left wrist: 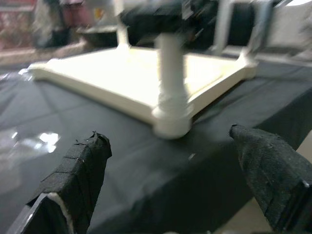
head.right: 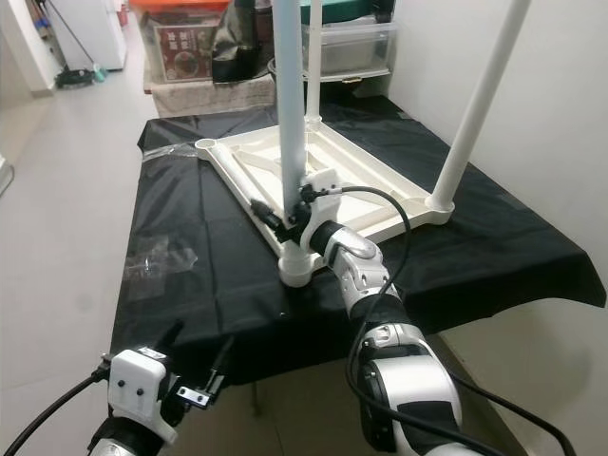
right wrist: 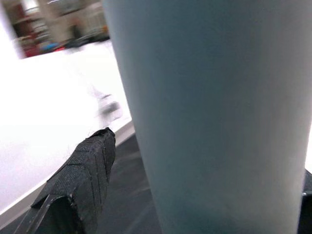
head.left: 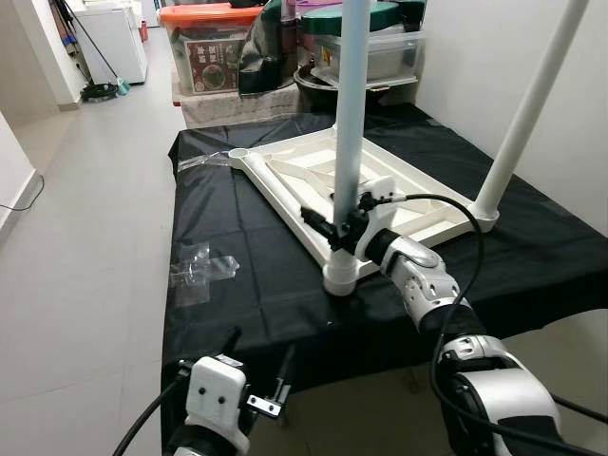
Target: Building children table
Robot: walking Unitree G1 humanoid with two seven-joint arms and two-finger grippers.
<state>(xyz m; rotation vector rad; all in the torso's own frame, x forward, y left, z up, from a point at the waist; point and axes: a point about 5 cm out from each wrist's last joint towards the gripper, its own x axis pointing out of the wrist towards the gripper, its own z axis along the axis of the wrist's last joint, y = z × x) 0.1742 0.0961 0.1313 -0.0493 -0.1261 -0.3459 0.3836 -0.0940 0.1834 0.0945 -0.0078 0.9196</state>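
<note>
Nearest the robot, the left gripper (head.left: 256,366) hangs low before the edge of the black cloth (head.left: 247,285), fingers spread wide and holding nothing. Just beyond, the right gripper (head.left: 338,226) has its fingers around the near leg (head.left: 350,123), low on the shaft above its corner socket; whether the pads press the leg I cannot tell. The leg looks a light, stiff, smooth plastic tube (likely slippery), so a low hold near the socket seems best for pushing it home. The white tabletop (head.left: 285,171) lies upside down on the cloth, ribbed underneath, with another leg (head.left: 527,104) upright at its right corner. Storage boxes (head.left: 209,43) stand beyond.
</note>
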